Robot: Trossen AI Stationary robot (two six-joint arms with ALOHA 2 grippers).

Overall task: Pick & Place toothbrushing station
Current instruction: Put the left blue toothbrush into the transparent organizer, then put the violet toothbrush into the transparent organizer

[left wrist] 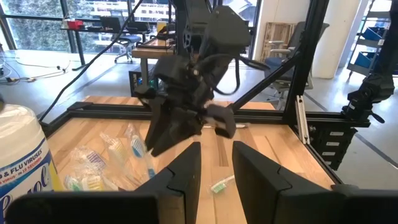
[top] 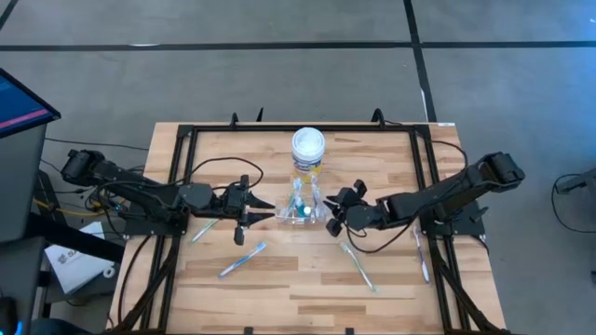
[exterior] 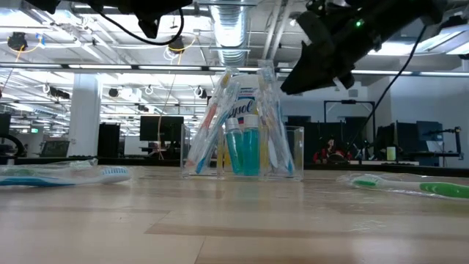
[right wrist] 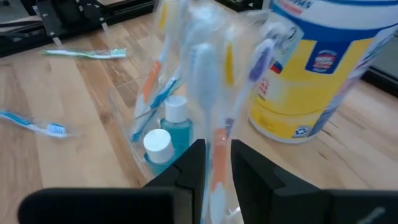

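The clear cup point(top: 303, 212) stands on the table's middle, holding several wrapped toothbrushes point(exterior: 220, 117) that lean on its rim, and two teal tubes point(right wrist: 166, 134). My right gripper point(right wrist: 217, 149) is at the cup's right rim, slanting down, open by a narrow gap. One orange-and-white toothbrush handle point(right wrist: 219, 163) stands beyond that gap, its brush end up. My left gripper point(left wrist: 216, 155) hovers level just left of the cup point(left wrist: 112, 163), open with nothing between its fingers. In the low view the right gripper point(exterior: 293, 82) hangs above the cup point(exterior: 242, 150). My right gripper's fingers stand just right of the toothbrush handle point(right wrist: 217, 177), slanting down from the table's right. Whether they touch it I cannot tell. The brush stands upright among the others in the cup.
A yellow jar with a white lid point(top: 308, 151) stands just behind the cup. Loose toothbrushes lie on the table: a blue one point(top: 242, 260), one at the left point(top: 205, 229), a green one point(top: 358, 265) and one at the right point(top: 421, 253). A black frame point(top: 182, 186) borders the table.
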